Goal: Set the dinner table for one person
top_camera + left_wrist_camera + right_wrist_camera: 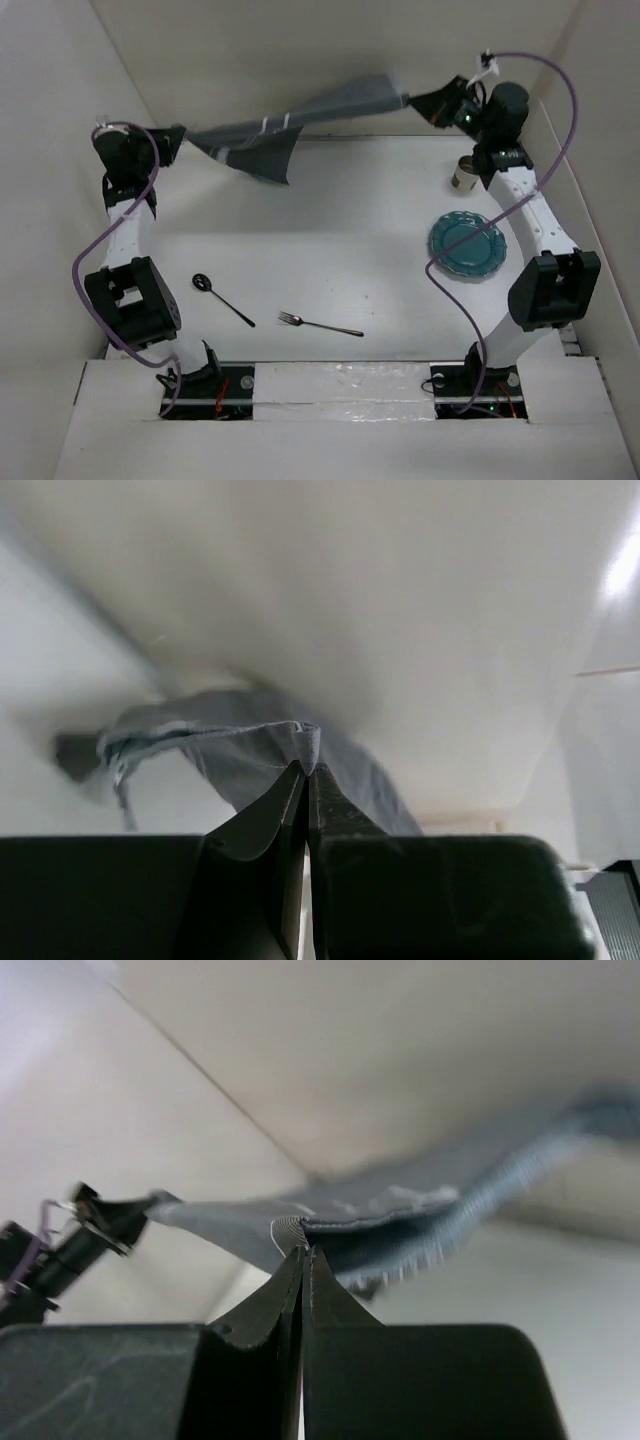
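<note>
— Dinner table (330, 230), where do we find it?

— Right in front of us, a white top stretching from our two bases to the back wall. Everything else sits on it or hangs over it.

— What do we see closest to us?

— A dark fork (320, 325) lies nearest, roughly midway between our bases, with its tines pointing left. Just left of it, and apart from it, a black spoon (225, 302) lies at a slant with its bowl on the far left end.

— And further out?

— A teal plate (467, 247) with a scalloped rim lies on the right, beside our right arm. Beyond it stands a small cup (465, 174), partly hidden by that arm.

— What about our grippers?

— Both are raised at the far edge. The left gripper (178, 140) has its jaws pressed together on one end of the dark grey striped cloth (270, 135). The right gripper (412, 100) pinches the other end the same way, and each wrist view shows a fold of fabric nipped at the tips.

— How does the cloth lie?

— It spans the air between us, with a loose flap drooping left of centre. We cannot tell whether that flap touches the top.
</note>
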### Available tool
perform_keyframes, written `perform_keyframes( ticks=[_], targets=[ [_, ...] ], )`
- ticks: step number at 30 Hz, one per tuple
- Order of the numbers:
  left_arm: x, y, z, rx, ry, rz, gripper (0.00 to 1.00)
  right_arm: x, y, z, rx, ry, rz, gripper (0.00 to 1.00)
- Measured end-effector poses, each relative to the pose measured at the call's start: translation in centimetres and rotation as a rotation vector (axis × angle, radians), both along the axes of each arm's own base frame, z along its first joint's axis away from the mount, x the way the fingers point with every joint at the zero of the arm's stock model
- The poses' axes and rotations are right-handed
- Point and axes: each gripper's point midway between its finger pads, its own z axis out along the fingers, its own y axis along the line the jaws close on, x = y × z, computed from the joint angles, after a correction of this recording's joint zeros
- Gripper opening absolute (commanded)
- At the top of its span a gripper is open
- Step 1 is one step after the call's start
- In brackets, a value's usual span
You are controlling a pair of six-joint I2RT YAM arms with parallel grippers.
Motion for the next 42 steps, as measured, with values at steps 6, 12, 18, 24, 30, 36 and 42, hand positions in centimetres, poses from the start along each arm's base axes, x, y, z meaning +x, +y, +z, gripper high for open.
perform_keyframes(
  ticks=[6, 12, 18, 24, 30, 36, 42],
  targets=[
    [-4.7, -1.1, -15.5, -0.035, 0.304, -0.013, 0.00, -3.9, -1.5, -24.6, -0.080, 0.500, -0.030, 0.00],
    [-7.5, -3.6, -19.6, 0.010, 0.418, -0.078, 0.00, -9.7, -3.9, -35.2, -0.132, 0.797, -0.067, 0.00],
    [-7.8, -3.7, -11.3, 0.075, 0.256, -0.056, 0.00, -8.9, -4.4, -25.5, -0.164, 0.577, -0.083, 0.00],
    [-8.7, -3.8, 5.5, 0.189, -0.071, -0.022, 0.00, -11.0, -5.3, -4.9, -0.149, 0.120, -0.171, 0.00],
    [-10.4, -4.5, 12.0, 0.209, -0.217, -0.015, 0.00, -14.6, -5.9, 5.3, -0.130, -0.111, -0.220, 0.00],
    [-6.8, -3.2, 8.5, 0.164, -0.120, -0.008, 0.00, -9.4, -6.4, 5.0, -0.135, -0.063, -0.249, 0.00],
    [-1.7, -2.1, 2.6, 0.099, 0.019, -0.035, 0.00, -0.5, -6.4, -2.3, -0.153, 0.129, -0.244, 0.00]
  ],
)
